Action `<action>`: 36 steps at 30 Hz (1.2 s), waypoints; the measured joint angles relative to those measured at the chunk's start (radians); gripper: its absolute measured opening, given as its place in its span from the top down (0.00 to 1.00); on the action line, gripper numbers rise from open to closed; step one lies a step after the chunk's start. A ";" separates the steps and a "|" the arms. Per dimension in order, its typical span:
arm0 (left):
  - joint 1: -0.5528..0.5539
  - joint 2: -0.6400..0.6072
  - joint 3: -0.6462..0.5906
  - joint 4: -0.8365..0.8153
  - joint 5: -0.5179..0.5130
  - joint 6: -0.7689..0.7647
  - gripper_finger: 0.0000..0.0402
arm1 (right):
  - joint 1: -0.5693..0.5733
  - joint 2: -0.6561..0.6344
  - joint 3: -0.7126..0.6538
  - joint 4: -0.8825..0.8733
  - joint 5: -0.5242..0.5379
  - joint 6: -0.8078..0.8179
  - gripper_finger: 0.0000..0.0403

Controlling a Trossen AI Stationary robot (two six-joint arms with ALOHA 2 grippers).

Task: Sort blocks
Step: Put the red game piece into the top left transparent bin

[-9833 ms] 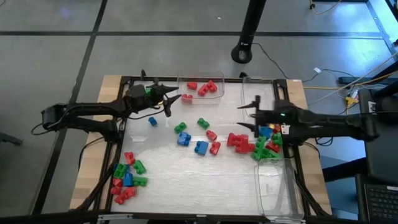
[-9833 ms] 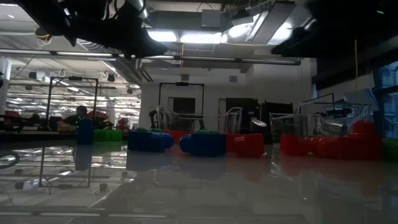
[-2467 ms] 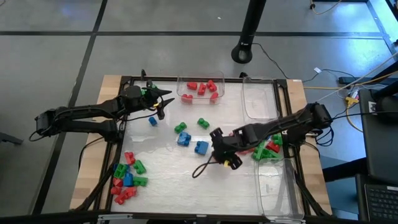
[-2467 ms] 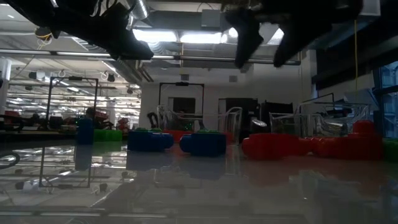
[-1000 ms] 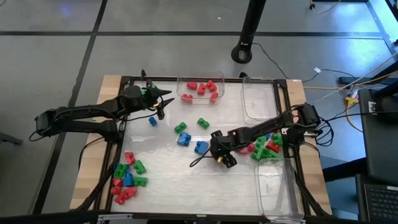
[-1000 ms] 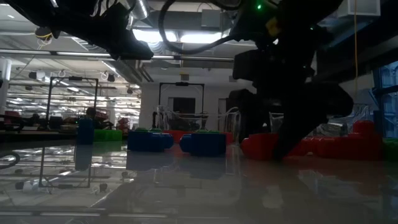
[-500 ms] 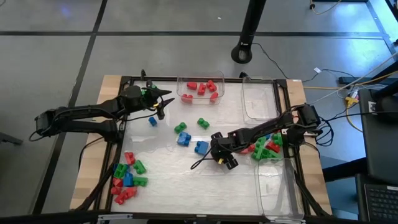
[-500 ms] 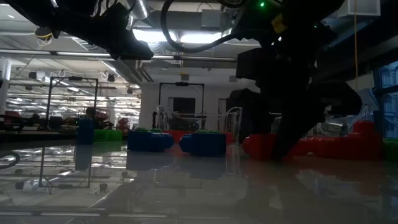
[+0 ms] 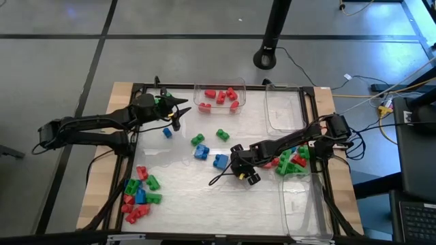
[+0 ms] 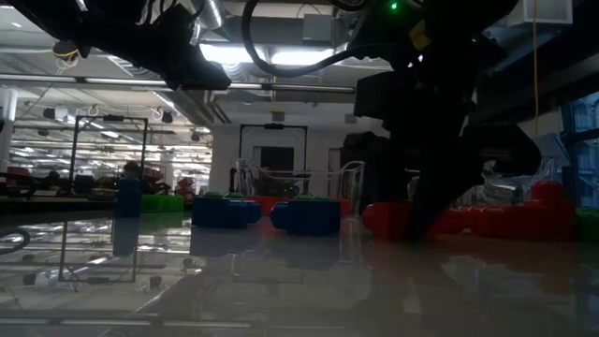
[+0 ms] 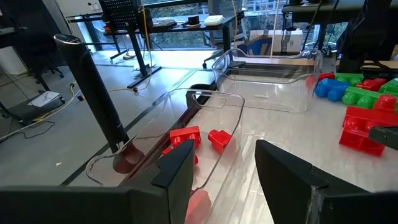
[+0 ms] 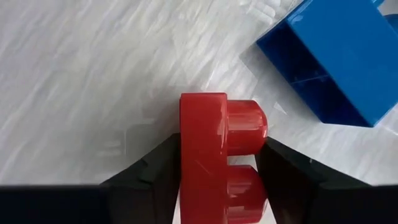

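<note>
White tabletop (image 9: 191,197), blocks scattered, 2 arms over it.
From above, our right gripper (image 9: 236,165) sits low beside a blue block (image 9: 220,161); its wrist view shows the fingers clamping a red block (image 12: 214,165). Left gripper (image 11: 217,171) hovers parted near the red-block bin (image 11: 186,124).

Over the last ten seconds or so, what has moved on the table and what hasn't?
The right tool swung from beside the right-hand block pile out to the table's middle, came down, and now sits closed around a red block next to a blue block. One of the red blocks that lay there is now in the clear bin. The left tool, open, barely shifted near the bin of red blocks. Other blocks stayed put.
</note>
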 joint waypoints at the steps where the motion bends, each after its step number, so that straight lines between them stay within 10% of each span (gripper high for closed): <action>1: 0.000 0.000 0.000 0.000 0.000 0.000 0.60 | 0.000 -0.001 0.002 -0.004 0.000 -0.001 0.54; 21: 0.000 0.000 0.000 -0.001 0.000 0.000 0.60 | -0.024 -0.101 0.233 -0.303 0.196 -0.171 0.55; 36: 0.000 0.000 0.000 0.000 0.000 0.000 0.60 | -0.283 -0.105 0.430 -0.421 0.311 -0.411 0.55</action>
